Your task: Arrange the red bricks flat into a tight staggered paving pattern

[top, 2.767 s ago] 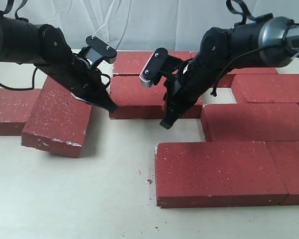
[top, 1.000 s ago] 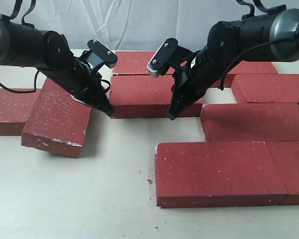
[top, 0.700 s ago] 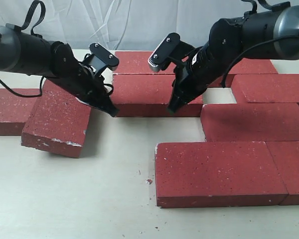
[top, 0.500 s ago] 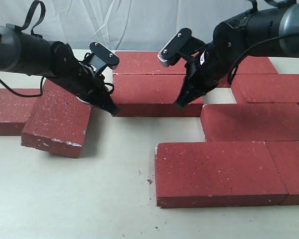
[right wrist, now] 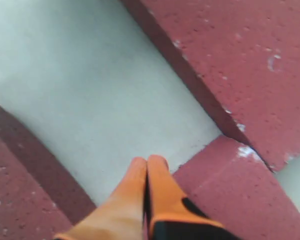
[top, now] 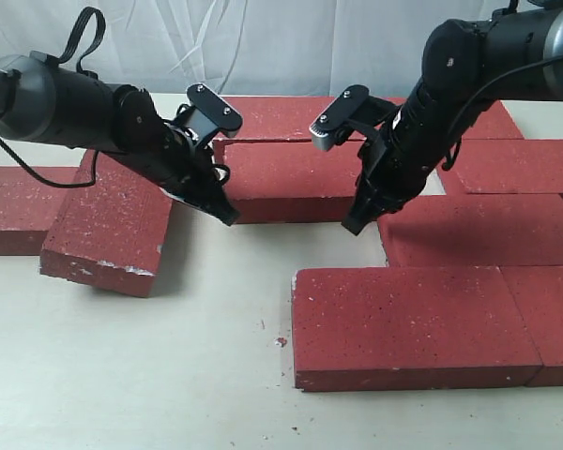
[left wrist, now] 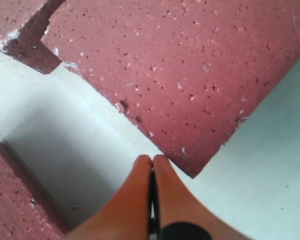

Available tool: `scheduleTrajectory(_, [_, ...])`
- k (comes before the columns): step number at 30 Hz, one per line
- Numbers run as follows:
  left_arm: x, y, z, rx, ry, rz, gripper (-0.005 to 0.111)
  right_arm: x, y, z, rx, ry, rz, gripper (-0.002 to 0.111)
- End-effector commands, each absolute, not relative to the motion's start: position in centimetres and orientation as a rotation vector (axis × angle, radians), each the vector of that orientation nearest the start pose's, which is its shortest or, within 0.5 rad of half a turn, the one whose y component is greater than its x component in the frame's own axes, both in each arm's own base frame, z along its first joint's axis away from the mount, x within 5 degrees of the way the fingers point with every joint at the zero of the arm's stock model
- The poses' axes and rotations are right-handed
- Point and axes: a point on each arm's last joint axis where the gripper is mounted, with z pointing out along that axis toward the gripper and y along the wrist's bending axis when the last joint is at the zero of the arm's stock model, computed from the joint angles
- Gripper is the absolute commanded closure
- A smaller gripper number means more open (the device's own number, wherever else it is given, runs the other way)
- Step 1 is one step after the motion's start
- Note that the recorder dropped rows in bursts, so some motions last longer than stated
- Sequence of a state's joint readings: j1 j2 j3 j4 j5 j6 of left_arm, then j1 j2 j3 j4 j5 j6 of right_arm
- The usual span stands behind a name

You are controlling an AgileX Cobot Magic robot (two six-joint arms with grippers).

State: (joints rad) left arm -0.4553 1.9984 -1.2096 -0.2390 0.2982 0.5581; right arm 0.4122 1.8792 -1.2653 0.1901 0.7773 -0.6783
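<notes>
In the outside view, the rough, flat, dark red bricks are lying on a pale cream table. One of them, the middle brick, is sitting in the upper middle of the picture. Its long side is running left to right.

The black left gripper is pointing down at its lower left corner. The black right gripper is pointing down at its lower right corner. So each arm is moving at one end, and the brick is lying just behind both tips.

At the left of the picture a crooked brick is lying slanted. Its long side is running from the top down toward the lower left, out of line with the others. The left arm is the nearer one to it.

In the left wrist view, the orange fingertips are pressing together and holding nothing. The corner of the middle brick is lying just beside them. I cannot tell if they are touching it.

In the right wrist view, the orange fingertips are also pinching together on nothing, over bare table. Bricks are lying on both sides, and two of them are almost meeting just beside the tips. I cannot tell which one is the middle brick.
</notes>
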Motion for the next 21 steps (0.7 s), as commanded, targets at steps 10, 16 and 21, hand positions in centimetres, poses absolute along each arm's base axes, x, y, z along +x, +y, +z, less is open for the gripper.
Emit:
scheduleTrajectory(10, [36.73, -18.81, 14.54, 0.942, 2.311, -0.144, 0.107, 34.56, 16.59, 19.13, -1.306, 2.408, 0.177, 0.109])
scheduleTrajectory(16, [36.8, -18.87, 14.55, 0.909, 2.314, -0.159, 0.107, 34.7, 16.63, 19.19, -1.294, 2.396, 0.173, 0.109])
scheduleTrajectory(21, [36.81, -18.9, 14.57, 0.898, 2.315, -0.164, 0.107, 34.75, 16.75, 19.25, -1.269, 2.394, 0.191, 0.109])
